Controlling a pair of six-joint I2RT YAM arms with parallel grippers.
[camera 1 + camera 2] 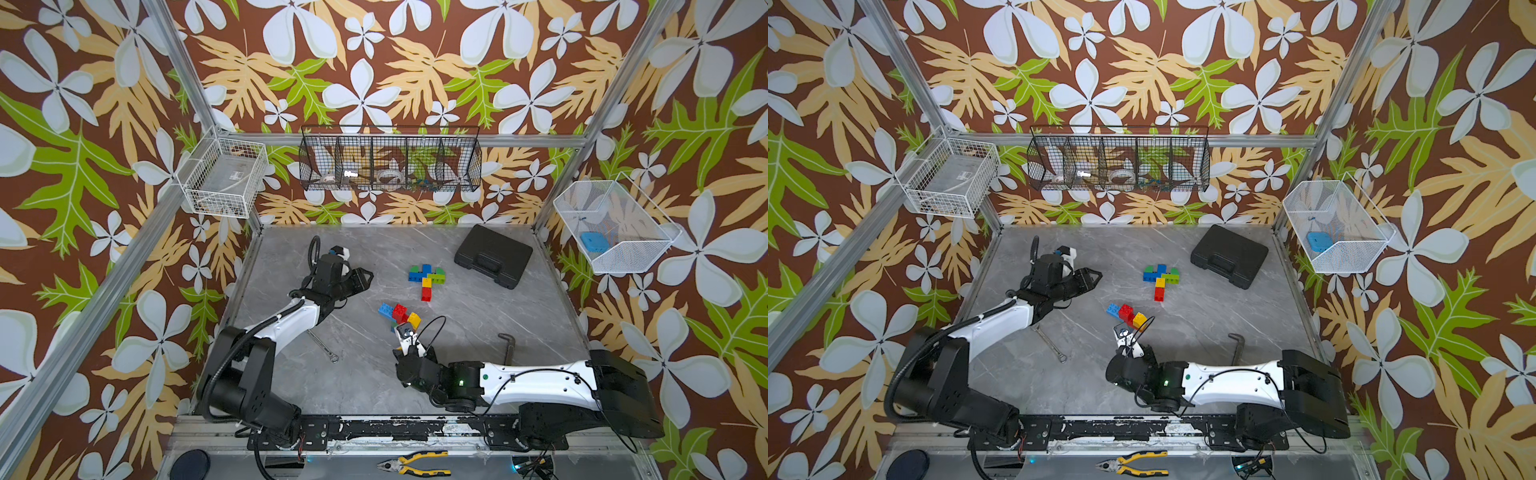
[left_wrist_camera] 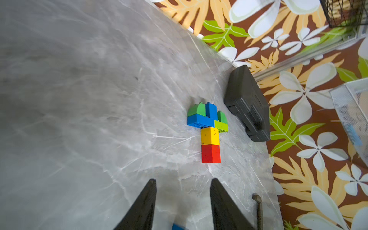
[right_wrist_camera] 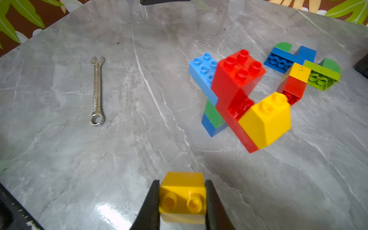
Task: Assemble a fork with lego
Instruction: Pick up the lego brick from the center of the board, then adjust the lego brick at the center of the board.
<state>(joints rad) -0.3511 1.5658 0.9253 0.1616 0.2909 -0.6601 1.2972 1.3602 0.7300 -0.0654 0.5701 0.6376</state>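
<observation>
We judged the fork (image 1: 427, 278) half built, lying away from the black case (image 1: 493, 255). Farther from the case, our right claw (image 3: 182, 180) pinched a yellow brick (image 3: 182, 197) near the half-built fork. Our left claw (image 2: 183, 179) was spread, empty.

Both top views look down from high overhead, tilted toward the back wall (image 1: 374, 62), side by side, sharing the whole grey surface (image 1: 357, 390). The left wrist camera peers past the left claw (image 2: 183, 180), well back from the built lego piece (image 2: 209, 135). The right wrist camera sits close behind the right claw (image 3: 182, 181) and its yellow lego brick (image 3: 182, 197), catching that same built piece farther off.
</observation>
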